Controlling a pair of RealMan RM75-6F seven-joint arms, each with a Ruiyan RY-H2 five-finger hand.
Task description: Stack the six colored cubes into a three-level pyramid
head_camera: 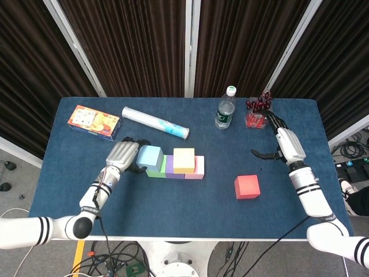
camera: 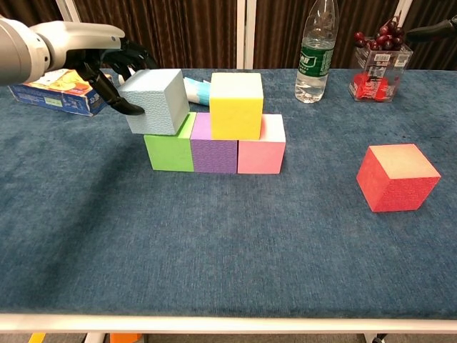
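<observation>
My left hand grips a light blue cube, tilted over the left edge of the green cube. Green, purple and pink cubes form a row. A yellow cube sits on top, over the purple and pink ones. The red cube lies alone to the right. My right hand hovers open near the table's right side, holding nothing; the chest view shows only a fingertip of it.
A water bottle and a clear cup of red items stand at the back right. A rolled tube and a snack box lie at the back left.
</observation>
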